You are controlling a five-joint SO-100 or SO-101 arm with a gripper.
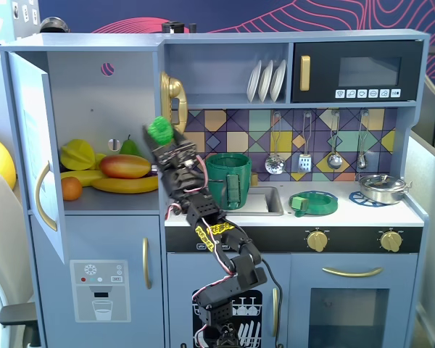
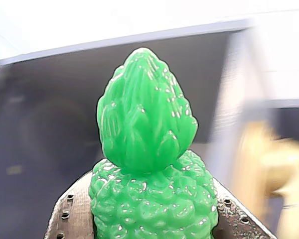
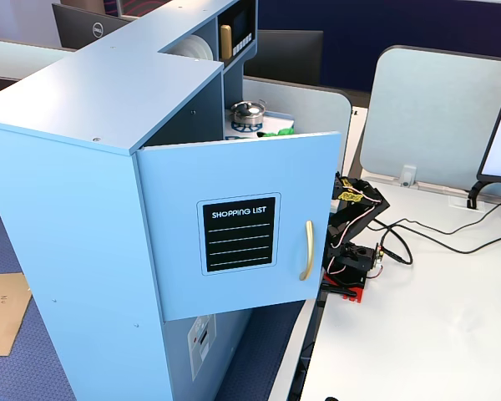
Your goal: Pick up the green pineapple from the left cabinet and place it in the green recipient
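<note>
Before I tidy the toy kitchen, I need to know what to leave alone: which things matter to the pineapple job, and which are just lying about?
Part of the job:
- green pineapple, held in the end effector
- left cabinet, door open
- green recipient in the sink

Just lying about:
- mango
- banana
- orange
- flat green dish
- steel pot
- white plates

1. A white desk [image 3: 417,317] stands beside the blue wooden toy kitchen [image 3: 83,192].
2. Grey partition screens [image 3: 434,117] rise behind it.
3. A navy wall with pink swirling lines [image 1: 275,14] backs everything.
</note>
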